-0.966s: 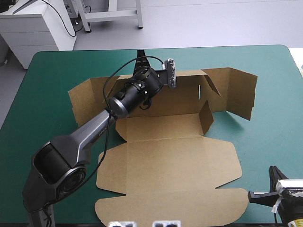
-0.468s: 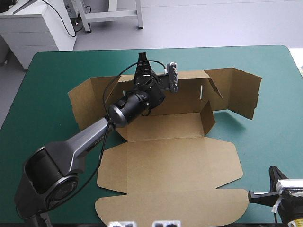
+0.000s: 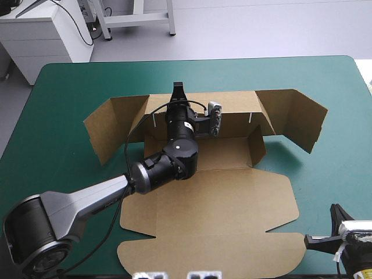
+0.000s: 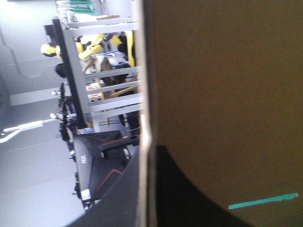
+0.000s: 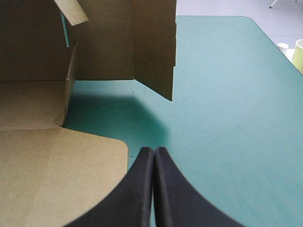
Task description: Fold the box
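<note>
From above we see the teal-green counter (image 3: 70,93) carrying the brown box (image 3: 221,197), its lid flat and its back wall raised. In the left wrist view our left tool (image 4: 147,156) pinches that wall's edge. In the right wrist view our right tool (image 5: 154,151) is closed to a point just beside the lid.

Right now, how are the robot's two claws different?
The left claw is at the box's far wall, pinching the board; the right claw holds nothing. The left claw reaches across the box; the right claw sits by the table's near right corner, beside the lid. Both are black and shut.
</note>
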You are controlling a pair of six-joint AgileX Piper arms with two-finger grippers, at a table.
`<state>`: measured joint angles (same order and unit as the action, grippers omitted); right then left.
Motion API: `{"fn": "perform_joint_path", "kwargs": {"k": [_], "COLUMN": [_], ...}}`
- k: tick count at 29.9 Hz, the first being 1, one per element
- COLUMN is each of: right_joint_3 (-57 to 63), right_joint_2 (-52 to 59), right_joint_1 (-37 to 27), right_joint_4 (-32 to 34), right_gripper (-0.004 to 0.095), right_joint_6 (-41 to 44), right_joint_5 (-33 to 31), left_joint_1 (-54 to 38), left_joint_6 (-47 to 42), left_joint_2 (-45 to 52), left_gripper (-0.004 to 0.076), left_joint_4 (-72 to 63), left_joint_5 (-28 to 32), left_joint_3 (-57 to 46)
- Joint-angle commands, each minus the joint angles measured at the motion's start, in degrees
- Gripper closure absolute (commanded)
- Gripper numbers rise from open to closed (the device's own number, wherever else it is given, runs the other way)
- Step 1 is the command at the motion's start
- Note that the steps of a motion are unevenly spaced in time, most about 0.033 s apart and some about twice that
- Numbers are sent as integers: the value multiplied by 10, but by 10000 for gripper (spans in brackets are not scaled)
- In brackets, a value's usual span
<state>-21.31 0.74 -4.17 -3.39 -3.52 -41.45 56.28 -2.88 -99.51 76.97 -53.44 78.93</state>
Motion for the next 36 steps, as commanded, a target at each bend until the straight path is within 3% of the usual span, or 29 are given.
{"fn": "perform_joint_path", "kwargs": {"k": [1,6,20,22,26,29,32,36], "right_joint_3": [-19,-19,-19,-19,-29,-51,-73,-130], "right_joint_2": [13,13,13,13,8,-51,-149,-269], "right_joint_1": [-2,-2,-2,-2,-2,-2,-2,-2], "right_joint_4": [1,1,6,13,5,0,-20,-58], "right_gripper": [928,928,928,928,926,926,926,926], "right_joint_6": [-4,-4,-4,-4,16,54,9,-38], "right_joint_5": [43,43,46,67,171,124,78,106], "left_joint_1": [18,41,57,57,57,57,57,56], "left_joint_6": [-101,-174,-217,-221,-221,-221,-221,-221], "left_joint_2": [46,58,63,63,63,63,63,63], "left_gripper": [733,732,732,732,732,732,732,732], "left_joint_4": [146,208,204,204,204,204,206,207], "left_joint_5": [-22,-51,-101,-103,-95,-90,-80,-77], "left_joint_3": [-40,-99,-146,-146,-146,-146,-146,-146]}}
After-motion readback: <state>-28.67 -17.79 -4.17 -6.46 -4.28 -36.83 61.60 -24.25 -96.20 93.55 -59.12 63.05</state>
